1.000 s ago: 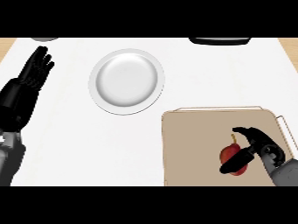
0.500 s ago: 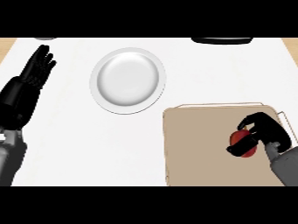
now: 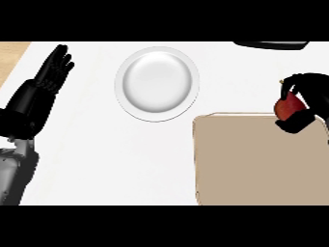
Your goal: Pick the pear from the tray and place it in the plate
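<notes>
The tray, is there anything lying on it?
Nothing shows on the tan tray. The right hand holds the red pear at the tray's far edge and hides a small part of that corner.

Right hand (image 3: 316, 99) curls round red pear (image 3: 288, 107), above tan tray (image 3: 267, 164) far edge. White plate (image 3: 157, 83) well left of fingers. Left hand (image 3: 35, 96) open.
</notes>
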